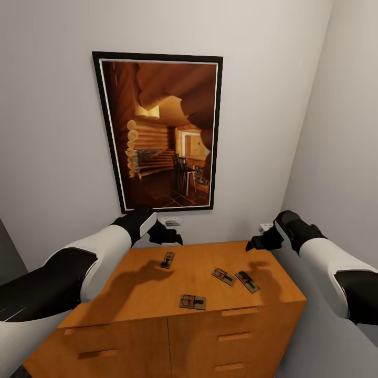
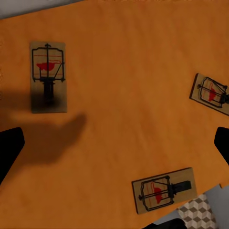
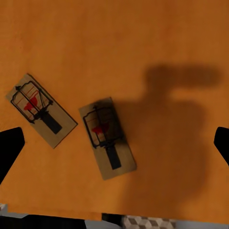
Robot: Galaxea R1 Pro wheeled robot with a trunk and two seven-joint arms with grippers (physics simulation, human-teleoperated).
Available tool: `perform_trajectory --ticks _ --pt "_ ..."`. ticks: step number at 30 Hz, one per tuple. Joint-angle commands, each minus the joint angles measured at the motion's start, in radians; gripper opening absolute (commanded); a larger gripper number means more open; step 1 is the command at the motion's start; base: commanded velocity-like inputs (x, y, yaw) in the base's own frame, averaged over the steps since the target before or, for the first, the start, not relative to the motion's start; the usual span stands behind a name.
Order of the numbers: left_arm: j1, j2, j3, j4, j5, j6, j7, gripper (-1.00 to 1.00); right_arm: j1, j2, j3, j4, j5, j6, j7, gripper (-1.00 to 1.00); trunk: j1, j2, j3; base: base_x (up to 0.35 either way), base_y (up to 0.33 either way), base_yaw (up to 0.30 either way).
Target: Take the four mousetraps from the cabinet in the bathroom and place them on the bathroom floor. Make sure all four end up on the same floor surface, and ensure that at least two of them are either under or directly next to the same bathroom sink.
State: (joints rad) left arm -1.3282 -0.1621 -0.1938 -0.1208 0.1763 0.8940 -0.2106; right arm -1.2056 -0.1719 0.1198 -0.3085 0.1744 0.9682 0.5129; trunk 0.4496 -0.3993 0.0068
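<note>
Below both grippers [image 1: 170, 237] [image 1: 261, 242], four mousetraps [image 1: 192, 302].

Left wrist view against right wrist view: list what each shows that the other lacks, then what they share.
Left wrist view: three mousetraps spread well apart. Right wrist view: two mousetraps close together, with an arm's shadow beside them. Shared: orange cabinet top, a sliver of cube-patterned floor past its edge, dark fingers at the frame sides.
</note>
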Motion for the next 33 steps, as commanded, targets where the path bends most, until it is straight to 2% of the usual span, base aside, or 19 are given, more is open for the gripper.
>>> perform_trajectory --ticks 1,9,33 --pt "0.000 0.001 -0.009 -0.001 0.008 0.003 -0.002 1.00 0.000 -0.001 0.006 -0.001 0.010 0.001 0.015 1.00 0.000 -0.001 -0.001 0.000 0.000 0.000" --pt "0.000 0.001 -0.009 0.001 0.008 0.003 -0.002 1.00 0.000 -0.003 0.004 -0.001 0.011 -0.001 0.036 1.00 0.000 -0.001 -0.001 0.000 0.000 0.000" --pt "0.000 -0.002 -0.010 -0.001 0.009 0.003 0.001 1.00 0.000 -0.011 0.003 0.014 0.014 -0.028 0.039 1.00 0.000 -0.001 -0.001 0.000 0.000 0.000"
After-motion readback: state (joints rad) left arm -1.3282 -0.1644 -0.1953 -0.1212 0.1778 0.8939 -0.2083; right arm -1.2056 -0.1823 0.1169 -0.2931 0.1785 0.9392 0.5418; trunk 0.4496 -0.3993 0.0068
